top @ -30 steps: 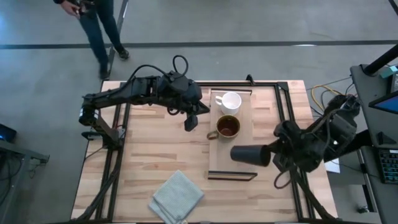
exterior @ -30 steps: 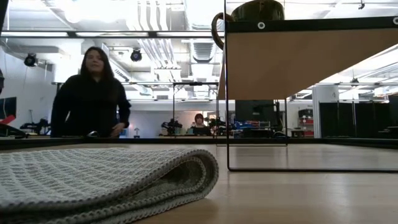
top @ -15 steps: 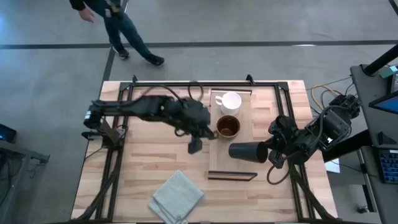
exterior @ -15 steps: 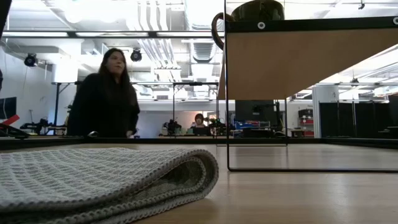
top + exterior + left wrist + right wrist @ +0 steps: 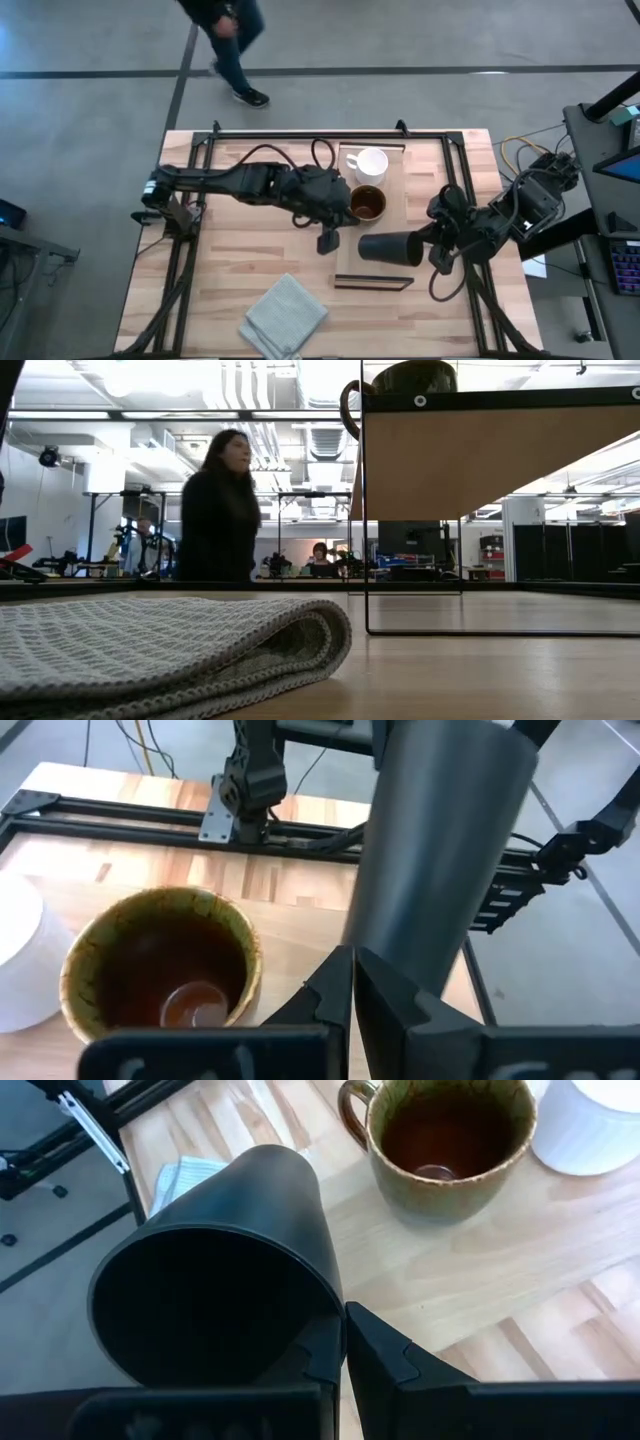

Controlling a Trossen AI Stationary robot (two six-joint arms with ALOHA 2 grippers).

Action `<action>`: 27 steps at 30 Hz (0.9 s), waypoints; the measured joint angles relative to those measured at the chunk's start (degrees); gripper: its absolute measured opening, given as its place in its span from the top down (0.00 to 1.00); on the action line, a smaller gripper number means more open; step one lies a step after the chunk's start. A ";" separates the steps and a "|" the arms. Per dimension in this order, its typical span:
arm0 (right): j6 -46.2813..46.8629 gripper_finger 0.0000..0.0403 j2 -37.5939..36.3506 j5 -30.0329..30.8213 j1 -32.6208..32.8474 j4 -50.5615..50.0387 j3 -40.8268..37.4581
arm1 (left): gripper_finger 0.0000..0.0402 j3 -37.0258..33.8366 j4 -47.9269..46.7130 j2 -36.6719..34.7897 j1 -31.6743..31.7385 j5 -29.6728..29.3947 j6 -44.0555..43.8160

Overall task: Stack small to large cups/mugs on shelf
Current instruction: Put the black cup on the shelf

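Note:
On the light-wood shelf (image 5: 345, 265) the white mug (image 5: 372, 163) stands at the far end and the glossy brown mug (image 5: 367, 203) stands upright behind it, toward the near side. My right gripper (image 5: 428, 243) is shut on the dark cup (image 5: 390, 248), which lies level over the shelf's near part. My left gripper (image 5: 326, 240) hovers shut beside the shelf's left edge, near the brown mug (image 5: 160, 970) and the dark cup (image 5: 440, 840), touching nothing. In the low view only the brown mug (image 5: 400, 378) shows on top of the raised shelf (image 5: 500, 460). My right gripper pinches the dark cup's rim wall (image 5: 325, 1305), one finger inside the opening and one outside. The fingers (image 5: 385, 1355) come slanting steeply down from the table's right. The cup lies on its side, lifted off the shelf, its base pointing toward the table's left.
A folded grey cloth (image 5: 285, 318) lies near the table's near edge, left of the shelf. Dark metal frame rails (image 5: 190, 250) run along the table's sides. A person (image 5: 225, 30) walks on the floor beyond the far edge.
My left gripper has moved toward the near edge and a little right, from beside the brown mug's handle down along the shelf's left edge. My right gripper has carried the dark cup a short way toward the table's left. The person has walked right.

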 joint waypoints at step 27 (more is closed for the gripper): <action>-9.98 0.98 3.51 0.16 -5.42 7.92 -0.09 | 1.00 -8.55 4.91 0.04 -2.77 -0.10 -5.97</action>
